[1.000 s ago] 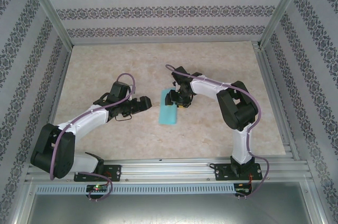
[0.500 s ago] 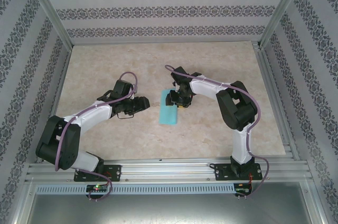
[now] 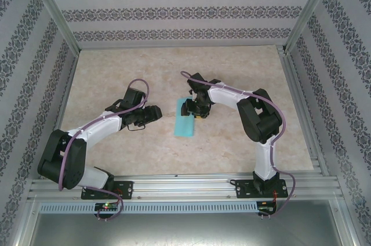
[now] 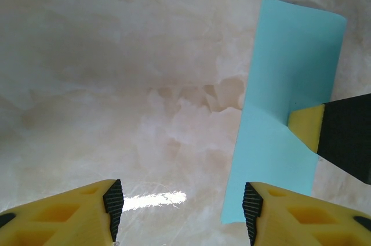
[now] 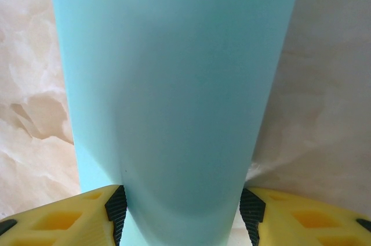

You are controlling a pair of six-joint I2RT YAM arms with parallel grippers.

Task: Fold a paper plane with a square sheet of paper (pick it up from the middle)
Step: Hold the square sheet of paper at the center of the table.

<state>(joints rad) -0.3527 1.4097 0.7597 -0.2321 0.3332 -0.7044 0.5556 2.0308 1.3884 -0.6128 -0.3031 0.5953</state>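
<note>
At the middle of the marble-patterned table (image 3: 243, 72), the square sheet of paper (image 3: 185, 124) lay folded into a narrow strip. At its middle the right gripper (image 3: 195, 108) stood half open, the strip bowed and pinched between its pads (image 5: 116, 208). Just beside the strip, the left gripper (image 3: 156, 114) hung half open and empty.

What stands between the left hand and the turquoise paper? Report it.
Nothing visible. Bare table separates the open left hand from the folded paper; the right hand meets the paper from the opposite side.
</note>
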